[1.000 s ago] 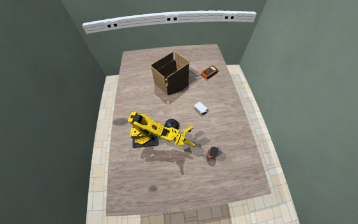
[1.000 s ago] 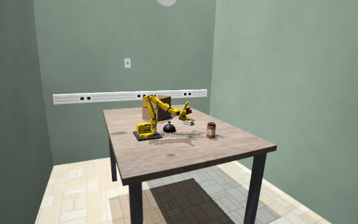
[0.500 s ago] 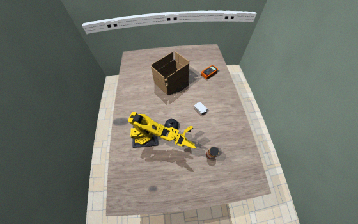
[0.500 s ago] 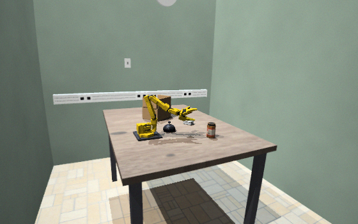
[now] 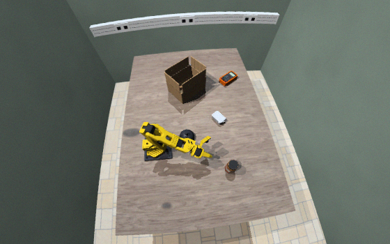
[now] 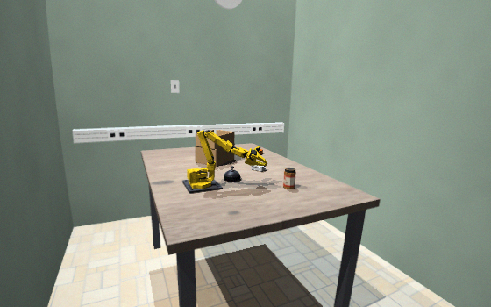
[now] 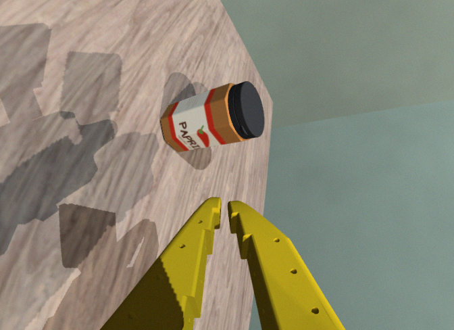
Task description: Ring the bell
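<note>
The bell [image 5: 189, 134] is a black dome with a small button on top. It stands upright on the wooden table just beside my arm's base, and also shows in the exterior view [image 6: 231, 175]. My yellow gripper [image 5: 210, 155] hangs in the air to the right of the bell, well apart from it, between the bell and a paprika jar. In the wrist view the two fingers stand nearly tip to tip with nothing between them. The bell is outside the wrist view.
A paprika jar [image 5: 232, 166] [image 7: 212, 117] with a black lid stands upright ahead of the fingers, near the table's right edge. A small white box [image 5: 219, 117], an open cardboard box [image 5: 185, 79] and an orange meter [image 5: 228, 78] lie farther back.
</note>
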`<state>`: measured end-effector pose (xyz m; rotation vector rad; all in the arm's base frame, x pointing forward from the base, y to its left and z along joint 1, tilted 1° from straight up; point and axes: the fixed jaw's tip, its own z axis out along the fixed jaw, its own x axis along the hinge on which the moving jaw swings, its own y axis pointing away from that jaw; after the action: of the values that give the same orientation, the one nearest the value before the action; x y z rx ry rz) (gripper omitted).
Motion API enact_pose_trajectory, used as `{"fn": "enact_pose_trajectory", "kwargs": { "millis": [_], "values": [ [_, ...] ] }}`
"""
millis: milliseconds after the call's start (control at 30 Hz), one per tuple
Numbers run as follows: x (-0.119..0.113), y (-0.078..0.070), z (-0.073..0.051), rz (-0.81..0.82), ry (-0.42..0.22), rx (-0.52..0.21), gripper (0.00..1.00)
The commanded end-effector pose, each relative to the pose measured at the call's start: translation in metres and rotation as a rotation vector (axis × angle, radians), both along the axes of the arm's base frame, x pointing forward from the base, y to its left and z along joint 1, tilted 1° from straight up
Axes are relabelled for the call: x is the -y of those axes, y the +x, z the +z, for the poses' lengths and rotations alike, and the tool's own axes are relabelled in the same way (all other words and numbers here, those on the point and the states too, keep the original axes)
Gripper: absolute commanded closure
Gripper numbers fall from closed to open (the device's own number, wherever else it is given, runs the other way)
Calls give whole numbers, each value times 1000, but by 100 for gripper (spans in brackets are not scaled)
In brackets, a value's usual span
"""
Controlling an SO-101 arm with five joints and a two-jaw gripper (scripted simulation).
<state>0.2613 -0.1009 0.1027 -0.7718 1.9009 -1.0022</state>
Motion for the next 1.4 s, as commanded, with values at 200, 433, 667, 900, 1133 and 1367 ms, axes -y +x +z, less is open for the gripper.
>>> {"fn": "enact_pose_trajectory", "kwargs": {
  "millis": [200, 433, 667, 900, 1133, 1367],
  "values": [
    [-15, 4, -6, 71, 1, -99, 100],
    [-26, 5, -11, 120, 1, -169, 100],
    [-44, 4, -18, 204, -3, -286, 100],
    [-59, 1, -22, 274, -11, -380, 100],
    [-80, -8, -27, 384, -29, -522, 100],
    [-98, -20, -29, 482, -51, -646, 100]
  ]
}}
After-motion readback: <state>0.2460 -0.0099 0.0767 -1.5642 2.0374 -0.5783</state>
